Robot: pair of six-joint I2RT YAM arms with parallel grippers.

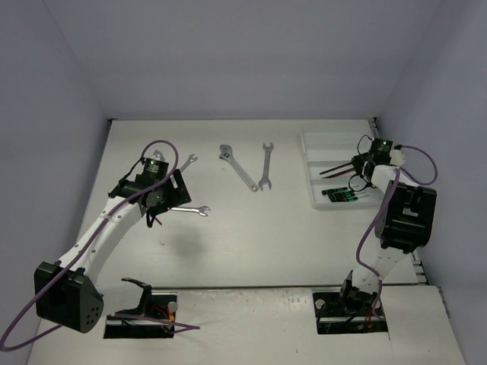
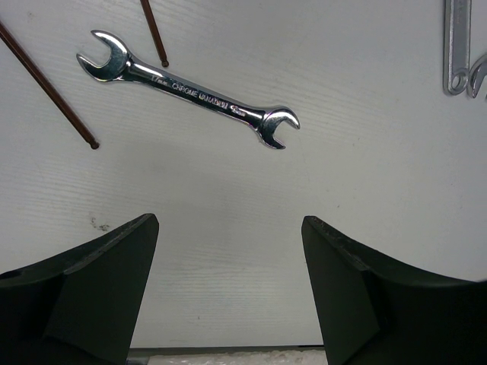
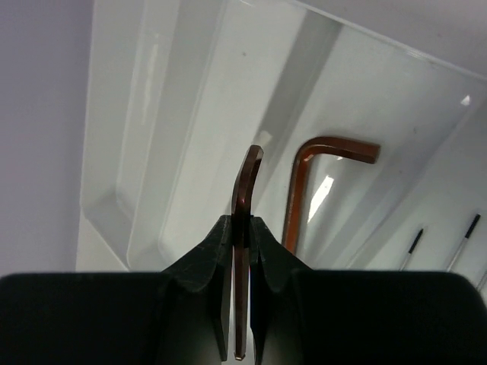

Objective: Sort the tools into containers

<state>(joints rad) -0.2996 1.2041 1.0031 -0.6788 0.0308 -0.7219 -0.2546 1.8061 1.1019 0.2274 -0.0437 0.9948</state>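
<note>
- Plainly, the wrench (image 2: 190, 90) reads "CHROME VANADIUM", twelve o'clock of the spread, empty left end effector (image 2: 228, 228).
- Right end effector (image 3: 241, 225) clenches a hex key (image 3: 247, 175) over the tray (image 3: 114, 114).

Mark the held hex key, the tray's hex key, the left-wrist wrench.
held hex key (image 3: 245, 182): right wrist view, bent tip
tray hex key (image 3: 295, 198): right wrist view, long arm
wrench (image 2: 190, 91): left wrist view, shank

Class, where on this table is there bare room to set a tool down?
Bare: the table stretch between the adjustable wrench and the arm bases; the tray's empty end trough. Crowded: around the small wrench and hex keys ahead of the open left claw; and under the right claw, gripping a hex key above a second key.
</note>
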